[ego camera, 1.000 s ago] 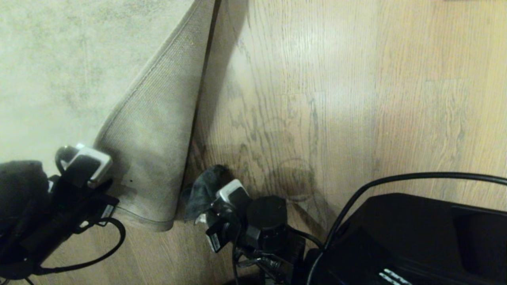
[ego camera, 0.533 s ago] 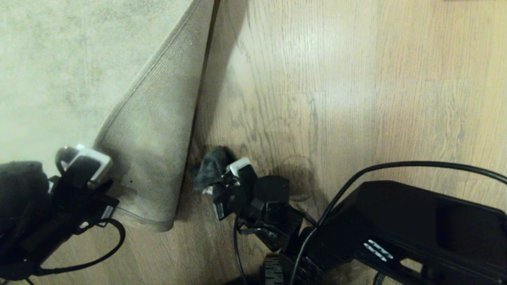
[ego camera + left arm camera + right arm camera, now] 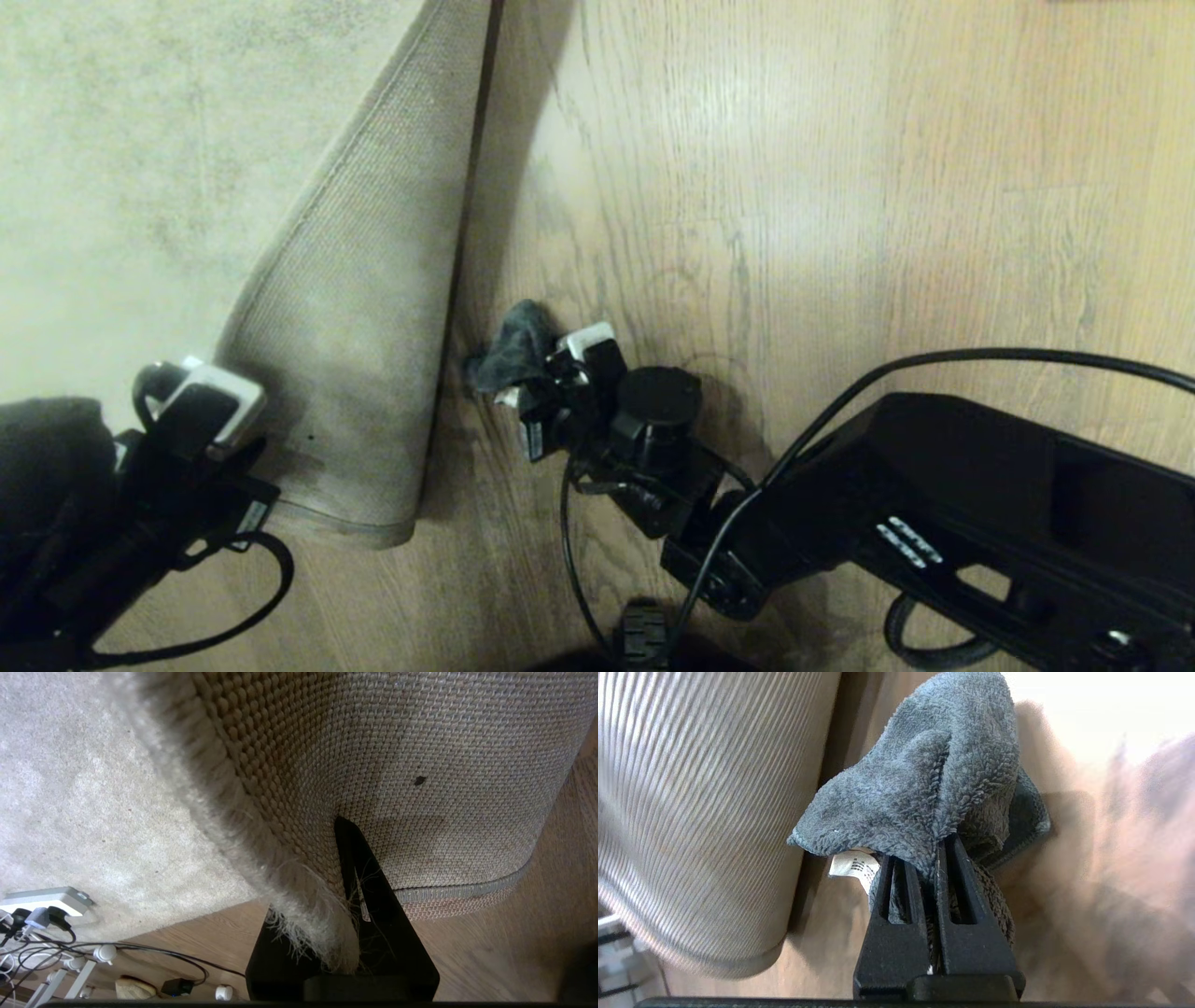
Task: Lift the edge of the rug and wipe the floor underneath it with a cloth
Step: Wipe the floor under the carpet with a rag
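Woven rug edge (image 3: 299, 812) backing; cloth (image 3: 924, 779) tag probably.

text: none legible | cloth (image 3: 924, 774) tag (image 3: 852, 867): print unreadable

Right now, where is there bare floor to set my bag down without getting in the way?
The brown wood-plank floor lies bare beyond the right gripper and its dark grey cloth. Crowded: the strip beside the folded pale rug edge, held up by the left gripper.

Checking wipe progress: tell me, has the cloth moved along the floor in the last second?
Yes. The cloth, clamped in the right gripper, slid away from the robot alongside the folded-back rug edge, whose corner stayed put.
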